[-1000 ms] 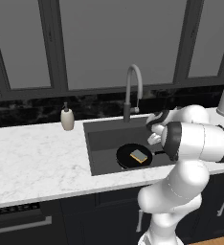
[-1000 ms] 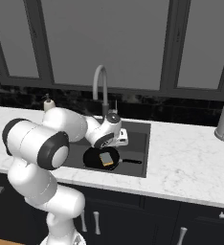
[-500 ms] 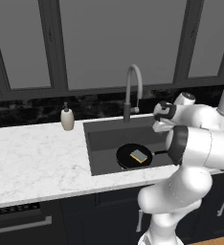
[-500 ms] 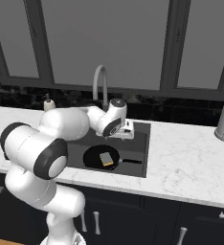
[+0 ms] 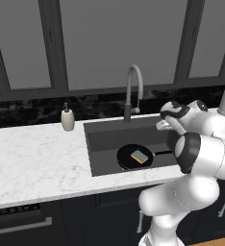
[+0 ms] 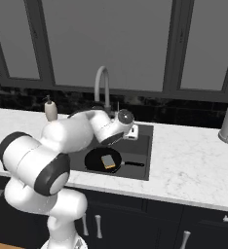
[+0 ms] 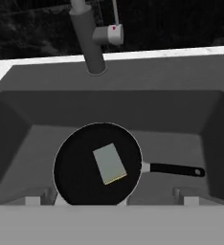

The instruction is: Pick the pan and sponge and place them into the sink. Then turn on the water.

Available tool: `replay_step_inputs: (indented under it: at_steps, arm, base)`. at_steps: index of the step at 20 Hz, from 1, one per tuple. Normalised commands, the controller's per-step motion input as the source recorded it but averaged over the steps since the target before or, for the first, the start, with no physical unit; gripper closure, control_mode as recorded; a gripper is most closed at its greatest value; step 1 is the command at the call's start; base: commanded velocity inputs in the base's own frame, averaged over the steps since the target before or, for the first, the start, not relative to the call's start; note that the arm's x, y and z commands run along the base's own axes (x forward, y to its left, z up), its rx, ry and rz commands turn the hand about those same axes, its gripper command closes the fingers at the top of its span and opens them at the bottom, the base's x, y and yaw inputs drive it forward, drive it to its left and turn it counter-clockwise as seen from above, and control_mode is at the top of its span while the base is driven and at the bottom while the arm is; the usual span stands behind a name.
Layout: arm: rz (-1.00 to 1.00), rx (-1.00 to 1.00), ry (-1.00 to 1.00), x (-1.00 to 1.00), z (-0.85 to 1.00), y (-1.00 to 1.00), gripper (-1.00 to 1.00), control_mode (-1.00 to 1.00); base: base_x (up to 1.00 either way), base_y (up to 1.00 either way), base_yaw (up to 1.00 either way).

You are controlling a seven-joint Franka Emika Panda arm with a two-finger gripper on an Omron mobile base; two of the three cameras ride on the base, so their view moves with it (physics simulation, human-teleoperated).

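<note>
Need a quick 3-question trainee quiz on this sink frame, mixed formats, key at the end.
1. True or false: the sponge lies inside the pan, which sits in the sink.
2. Multiple choice: what stands on the counter left of the faucet in the left base view? A) a soap dispenser B) a kettle C) a mug
3. Fill in: the gripper hangs over the sink with its jaws ____ and nothing between them.

Key: 1 true. 2 A, the soap dispenser. 3 open.
</note>
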Motion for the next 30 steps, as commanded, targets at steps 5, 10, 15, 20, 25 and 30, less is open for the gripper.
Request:
replay_step_inputs:
  at_steps: [5, 10, 15, 20, 25, 30]
  arm:
    - [0.00, 0.03, -0.31, -0.06, 0.23, 0.00, -1.00, -1.00]
    - [0.00, 0.00, -0.22, -0.02, 0.59, 0.00, -1.00, -1.00]
    - [0.00, 0.00, -0.16, 0.00, 0.61, 0.00, -1.00, -1.00]
    - [0.01, 0.00, -0.21, 0.00, 0.29, 0.04, -1.00, -1.00]
    - [0.01, 0.00, -0.21, 0.00, 0.08, 0.03, -1.00, -1.00]
    - [0.02, 0.00, -0.16, 0.01, -0.01, 0.00, -1.00, -1.00]
  base:
    - [0.00, 0.00, 0.00]
    - [0.00, 0.00, 0.00]
    - [0.00, 0.00, 0.00]
    - [0.00, 0.00, 0.00]
    - [0.00, 0.00, 0.00]
    - [0.00, 0.00, 0.00]
